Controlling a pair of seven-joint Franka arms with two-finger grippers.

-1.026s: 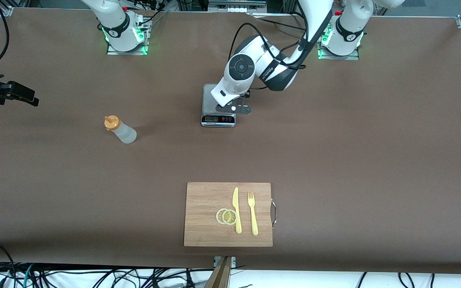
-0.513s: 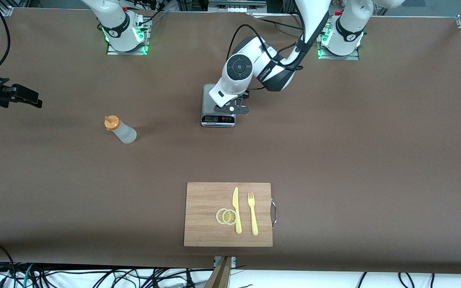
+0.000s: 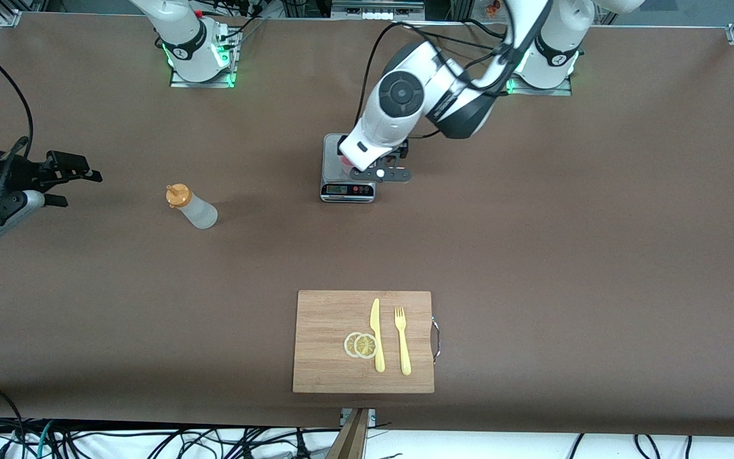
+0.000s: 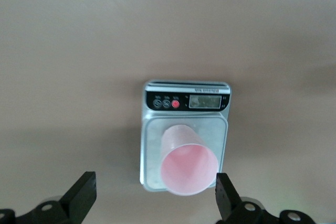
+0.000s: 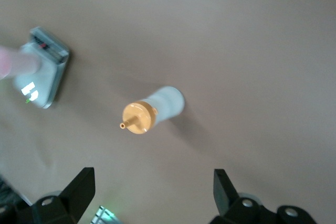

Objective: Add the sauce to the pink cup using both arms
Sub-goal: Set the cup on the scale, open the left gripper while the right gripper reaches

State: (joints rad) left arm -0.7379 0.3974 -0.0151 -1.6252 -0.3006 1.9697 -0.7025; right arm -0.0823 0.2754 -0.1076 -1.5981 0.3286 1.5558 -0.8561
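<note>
The sauce bottle (image 3: 192, 207), whitish with an orange nozzle cap, stands on the brown table toward the right arm's end; it also shows in the right wrist view (image 5: 155, 111). The pink cup (image 4: 189, 167) stands upright on a small grey scale (image 4: 185, 129). In the front view the scale (image 3: 346, 185) shows, and only a sliver of the cup (image 3: 345, 160) shows under the left arm's wrist. My left gripper (image 4: 155, 198) is open and empty above the scale (image 3: 376, 171). My right gripper (image 3: 80, 188) is open and empty beside the bottle, toward the table's end (image 5: 153, 192).
A wooden cutting board (image 3: 329, 331) lies near the front edge with a yellow knife (image 3: 376, 335), a yellow fork (image 3: 402, 341) and two lemon slices (image 3: 360, 345) on it. The right wrist view shows the scale (image 5: 44, 74) off to one side.
My right gripper has come in from the table's end toward the sauce bottle. My left arm's wrist has drawn up and back from the scale, and a sliver of the cup now shows.
</note>
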